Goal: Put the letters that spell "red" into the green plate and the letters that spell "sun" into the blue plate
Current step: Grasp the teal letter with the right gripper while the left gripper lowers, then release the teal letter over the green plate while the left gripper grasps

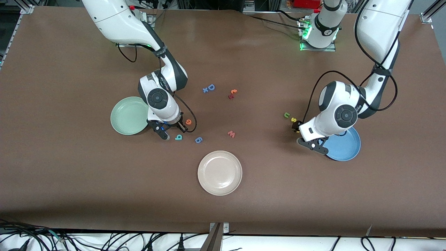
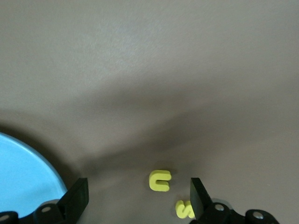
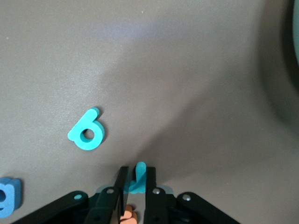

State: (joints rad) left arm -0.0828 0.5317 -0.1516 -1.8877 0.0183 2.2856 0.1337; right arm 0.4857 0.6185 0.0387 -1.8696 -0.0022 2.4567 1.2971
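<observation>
My right gripper (image 1: 173,131) (image 3: 137,179) sits low beside the green plate (image 1: 122,116) (image 3: 293,70), shut on the teal "r" (image 3: 139,178), which stands on edge between its pads. The orange "e" (image 1: 188,122) (image 3: 127,217) and teal "d" (image 1: 178,137) (image 3: 87,131) lie on the table close by. My left gripper (image 1: 297,134) (image 2: 138,200) hangs open next to the blue plate (image 1: 345,150) (image 2: 23,177), its fingers either side of the yellow "u" (image 2: 160,180). The yellow-orange "s" (image 1: 293,120) (image 2: 184,209) lies by one finger. The green "n" (image 1: 286,114) lies just past it.
A blue "g" (image 1: 198,139) (image 3: 8,196) lies near the "d". A pink "w" (image 1: 231,134) is mid-table, with a beige-white plate (image 1: 219,173) nearer the front camera. Blue "D" and "x" (image 1: 209,88) and an orange "t" (image 1: 232,92) lie farther away.
</observation>
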